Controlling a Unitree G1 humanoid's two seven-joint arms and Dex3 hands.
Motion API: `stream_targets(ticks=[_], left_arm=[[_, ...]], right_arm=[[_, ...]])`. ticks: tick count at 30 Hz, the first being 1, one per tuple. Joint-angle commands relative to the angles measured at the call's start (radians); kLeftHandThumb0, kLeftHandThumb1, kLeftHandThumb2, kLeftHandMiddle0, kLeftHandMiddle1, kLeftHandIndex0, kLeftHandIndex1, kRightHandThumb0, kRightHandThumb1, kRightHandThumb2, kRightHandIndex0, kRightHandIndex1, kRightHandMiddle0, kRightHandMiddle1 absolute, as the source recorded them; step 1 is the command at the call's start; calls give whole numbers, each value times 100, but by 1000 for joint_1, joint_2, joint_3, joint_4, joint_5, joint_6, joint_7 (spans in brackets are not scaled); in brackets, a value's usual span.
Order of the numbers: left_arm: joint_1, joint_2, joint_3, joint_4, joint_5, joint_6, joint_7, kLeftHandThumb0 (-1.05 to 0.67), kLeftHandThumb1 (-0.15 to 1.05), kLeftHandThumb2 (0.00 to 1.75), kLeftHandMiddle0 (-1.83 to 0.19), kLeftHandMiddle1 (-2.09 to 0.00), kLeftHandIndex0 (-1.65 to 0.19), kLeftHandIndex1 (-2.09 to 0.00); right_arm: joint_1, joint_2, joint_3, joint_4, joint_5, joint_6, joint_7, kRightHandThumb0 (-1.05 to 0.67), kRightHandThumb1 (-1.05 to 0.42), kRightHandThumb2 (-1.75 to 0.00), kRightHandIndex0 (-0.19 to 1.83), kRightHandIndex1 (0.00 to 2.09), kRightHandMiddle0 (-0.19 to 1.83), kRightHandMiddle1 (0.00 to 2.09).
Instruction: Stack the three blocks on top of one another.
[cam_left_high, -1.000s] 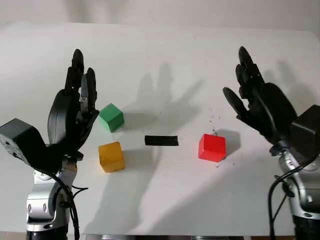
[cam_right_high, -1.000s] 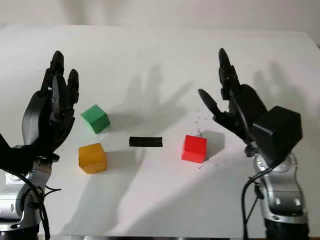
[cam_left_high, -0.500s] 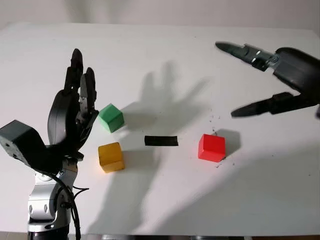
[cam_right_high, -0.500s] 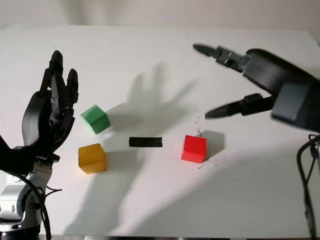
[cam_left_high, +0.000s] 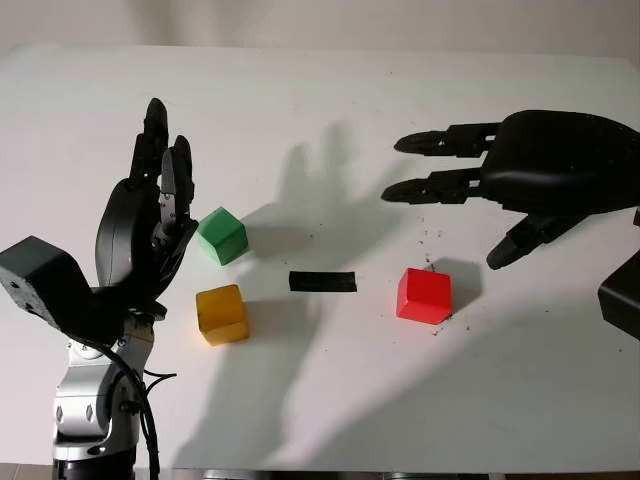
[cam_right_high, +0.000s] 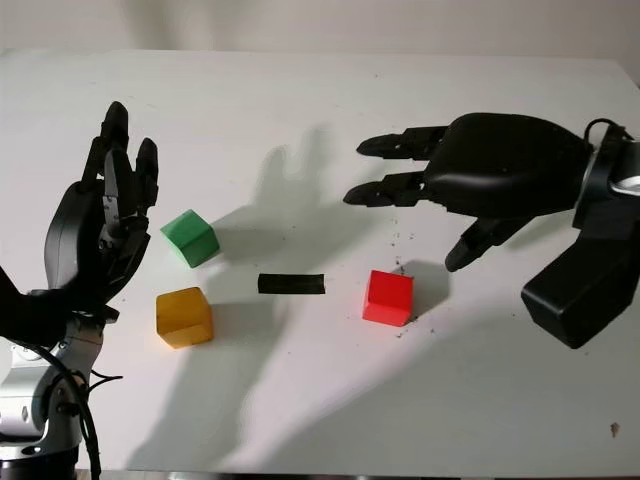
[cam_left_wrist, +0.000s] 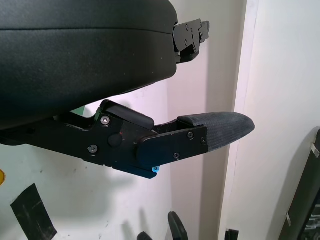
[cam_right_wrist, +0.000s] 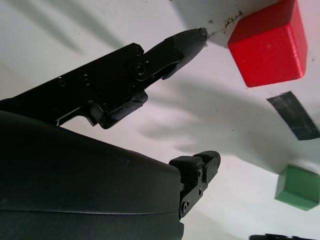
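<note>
From the head camera, the three blocks sit apart on the white tabletop (cam_left_high: 330, 100), none stacked. The green block (cam_left_high: 222, 235) lies left of the middle, the yellow block (cam_left_high: 222, 313) just nearer the front edge than it, and the red block (cam_left_high: 424, 295) right of the middle. A strip of black tape (cam_left_high: 322, 281) lies flat between the yellow and red blocks. The left hand (cam_left_high: 150, 215) stands upright near the left edge, just beside the green and yellow blocks, released and holding nothing. The right hand (cam_left_high: 490, 185) hangs palm-down above the tabletop toward its right edge, over and a little behind the red block, also released and empty.

In the left wrist view, a finger (cam_left_wrist: 200, 137) of the left hand reaches out over the tabletop's far edge; a corner of the tape (cam_left_wrist: 32, 212) shows beneath.

In the right wrist view, the right hand's thumb tip (cam_right_wrist: 187, 40) points near the red block (cam_right_wrist: 270, 45), seemingly not touching it. The tape (cam_right_wrist: 295, 116) and green block (cam_right_wrist: 299, 187) lie beyond.
</note>
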Motion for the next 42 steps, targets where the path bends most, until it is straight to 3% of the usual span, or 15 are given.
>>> stream_targets(ticks=[1, 6, 14, 32, 42], left_arm=[[-2, 7, 1, -4, -3, 4, -2, -76, 105, 62, 19, 0, 19, 0], [3, 2, -2, -9, -3, 7, 2, -76, 105, 62, 19, 0, 19, 0], [13, 1, 4, -12, -6, 1, 4, -75, 105, 63, 19, 0, 19, 0], [30, 0, 1, -22, -14, 1, 0, -75, 105, 61, 19, 0, 19, 0], [32, -14, 0, -24, -18, 3, 15, -74, 105, 59, 19, 0, 19, 0]], right_arm=[[-16, 7, 14, 22, -6, -31, -21, -52, -85, -6, 14, 6, 43, 13], [13, 30, 28, 41, -45, -85, -80, -52, -83, -5, 10, 4, 43, 11], [83, 18, 57, -19, -34, -95, -92, -34, -90, -7, 10, 5, 46, 10], [123, 36, 97, -5, -108, -120, -117, -37, -90, -5, 3, 4, 47, 9], [147, 82, 55, 36, -216, -179, -295, -36, -93, -6, 14, 9, 61, 16]])
